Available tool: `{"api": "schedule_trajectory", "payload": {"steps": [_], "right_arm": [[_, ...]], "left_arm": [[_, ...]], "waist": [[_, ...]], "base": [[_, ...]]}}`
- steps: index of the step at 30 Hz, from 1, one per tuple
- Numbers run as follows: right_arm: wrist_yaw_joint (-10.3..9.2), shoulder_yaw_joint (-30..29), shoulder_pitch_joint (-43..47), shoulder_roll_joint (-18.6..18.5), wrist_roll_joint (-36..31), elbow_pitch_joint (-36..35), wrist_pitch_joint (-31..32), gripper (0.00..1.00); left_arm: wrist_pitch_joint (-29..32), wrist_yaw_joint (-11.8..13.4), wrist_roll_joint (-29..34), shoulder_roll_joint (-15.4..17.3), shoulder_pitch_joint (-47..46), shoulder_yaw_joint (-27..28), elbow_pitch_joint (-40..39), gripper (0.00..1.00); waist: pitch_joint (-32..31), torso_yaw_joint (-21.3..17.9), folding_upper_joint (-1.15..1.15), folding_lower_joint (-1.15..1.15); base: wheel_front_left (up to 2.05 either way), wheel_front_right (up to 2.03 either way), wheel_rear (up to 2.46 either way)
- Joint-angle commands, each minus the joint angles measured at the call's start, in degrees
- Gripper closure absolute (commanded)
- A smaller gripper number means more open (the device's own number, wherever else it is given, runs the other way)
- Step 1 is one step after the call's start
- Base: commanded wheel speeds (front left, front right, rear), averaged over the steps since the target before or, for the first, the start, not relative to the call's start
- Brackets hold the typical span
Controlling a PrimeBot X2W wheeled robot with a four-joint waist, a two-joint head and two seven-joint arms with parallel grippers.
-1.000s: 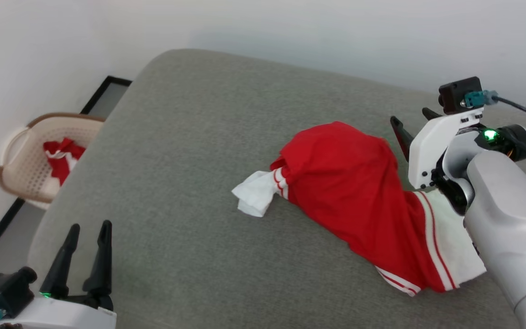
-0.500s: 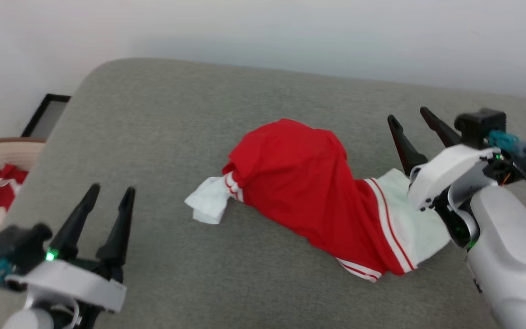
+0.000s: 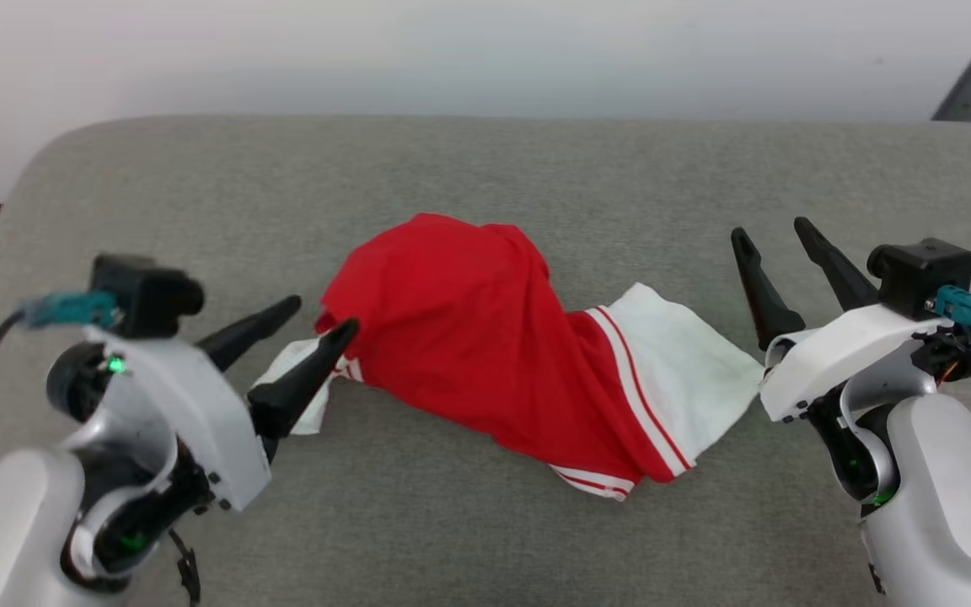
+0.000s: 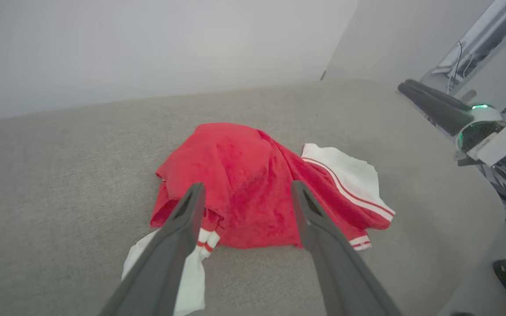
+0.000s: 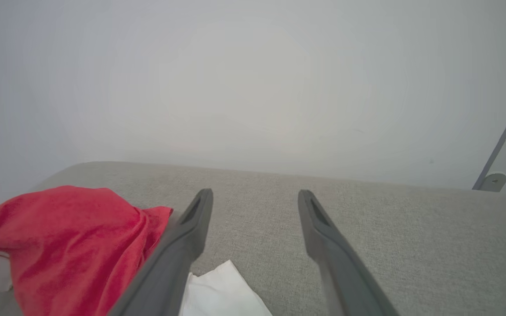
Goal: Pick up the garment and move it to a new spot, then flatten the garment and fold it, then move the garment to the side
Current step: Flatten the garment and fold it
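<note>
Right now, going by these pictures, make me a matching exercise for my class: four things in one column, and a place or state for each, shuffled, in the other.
Things
1. garment
2. left gripper
3. right gripper
4. grey cushion

Places or states
A. open, beside the broad white sleeve
B. lies under the shirt
C. crumpled in a heap
D. open, by the small bunched sleeve

Pairs: 1-C, 2-D, 3-A, 4-B

Bare cushion (image 3: pixel 485 169) all around the crumpled garment (image 3: pixel 452 337), wall (image 3: pixel 452 51) behind far edge
</note>
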Motion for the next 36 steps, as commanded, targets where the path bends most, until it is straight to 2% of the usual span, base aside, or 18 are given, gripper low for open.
{"api": "schedule_trajectory", "payload": {"steps": [1, 4, 9, 15, 19, 20, 21, 22, 30, 36], "right_arm": [[-0.09, -0.50, 0.70, 0.35, -0.45, -0.84, 0.27, 0.00], [-0.09, -1.55, 2.28, 1.16, -1.45, -3.58, 1.71, 0.00], [-0.09, -3.17, 3.99, 2.02, -2.23, -7.12, 3.46, 0.00], [-0.09, -4.66, 5.50, 2.82, -3.01, -9.91, 5.02, 0.00], [-0.09, -5.15, 5.70, 3.11, -3.47, -11.32, 5.74, 0.00], [-0.09, -5.27, 5.72, 3.14, -3.57, -11.60, 5.97, 0.00], [-0.09, -5.38, 5.75, 3.19, -3.61, -11.83, 6.15, 0.00], [-0.09, -5.52, 5.81, 3.26, -3.75, -12.10, 6.22, 0.00], [-0.09, -6.77, 6.59, 3.63, -3.86, -13.83, 7.12, 0.00], [-0.09, -6.88, 6.17, 3.87, -4.24, -15.33, 7.95, 0.00]], "left_arm": [[1.22, 0.48, -0.13, 0.57, -0.84, -0.28, 0.44, 0.00], [6.12, 0.40, 1.39, 2.08, -3.57, -3.05, 1.00, 0.00], [11.21, 2.13, 1.16, 2.07, -5.19, -5.38, 3.02, 0.00], [12.99, 3.75, 3.96, 3.12, -5.00, -7.07, 6.22, 0.00], [12.08, 3.07, 5.97, 3.30, -5.85, -8.33, 10.34, 0.00], [12.01, 2.86, 6.37, 3.43, -6.20, -8.57, 11.52, 0.42], [11.94, 2.78, 6.77, 3.51, -6.59, -8.78, 12.57, 0.89], [11.60, 2.92, 7.34, 3.64, -7.06, -8.80, 13.43, 1.00], [8.79, 1.37, 9.70, 4.82, -12.92, -8.56, 18.56, 1.00], [5.29, -0.25, 14.03, 6.85, -19.85, -10.35, 24.18, 1.00]], "waist": [[0.58, -1.24, 0.00, 0.00], [0.77, -2.11, 0.00, 0.00], [1.14, -3.19, 0.00, 0.00], [1.92, -3.77, 0.00, 0.00], [2.65, -3.88, 0.00, 0.00], [2.83, -3.92, 0.00, 0.00], [2.96, -3.93, 0.00, 0.00], [3.06, -3.94, 0.00, 0.00], [4.31, -3.98, 0.00, 0.00], [6.64, -4.68, 0.00, 0.00]], "base": [[0.00, 0.00, 0.00], [0.00, 0.00, 0.00], [0.00, 0.00, 0.00], [0.00, 0.00, 0.00], [0.00, 0.00, 0.00], [0.00, 0.00, 0.00], [0.00, 0.00, 0.00], [0.00, 0.00, 0.00], [0.00, 0.00, 0.00], [0.00, 0.00, 0.00]]}}
